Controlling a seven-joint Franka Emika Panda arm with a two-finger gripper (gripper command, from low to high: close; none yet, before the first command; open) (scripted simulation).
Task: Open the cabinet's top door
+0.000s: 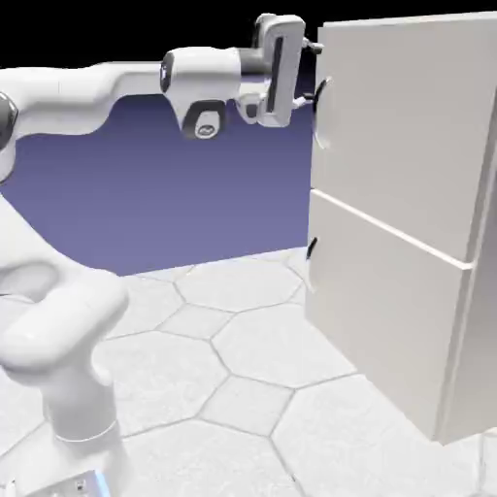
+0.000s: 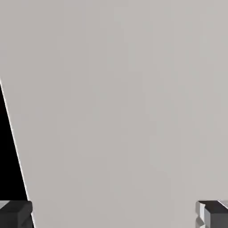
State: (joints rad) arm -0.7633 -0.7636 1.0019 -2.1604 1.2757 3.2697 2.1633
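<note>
**2 views, 2 handles, no grip yet**

Pincer stands spread wide, holding nothing, pressed close to the top door of the cabinet. The handle sits just below its tips; closing now would likely miss it. Only the exterior view shows that handle; the hand view shows bare panel between both fingertips.

Both rendered views are bright, evenly lit and sharp, with no glare or blur. The cabinet shows soft shading; the hand view's left edge is black.
</note>
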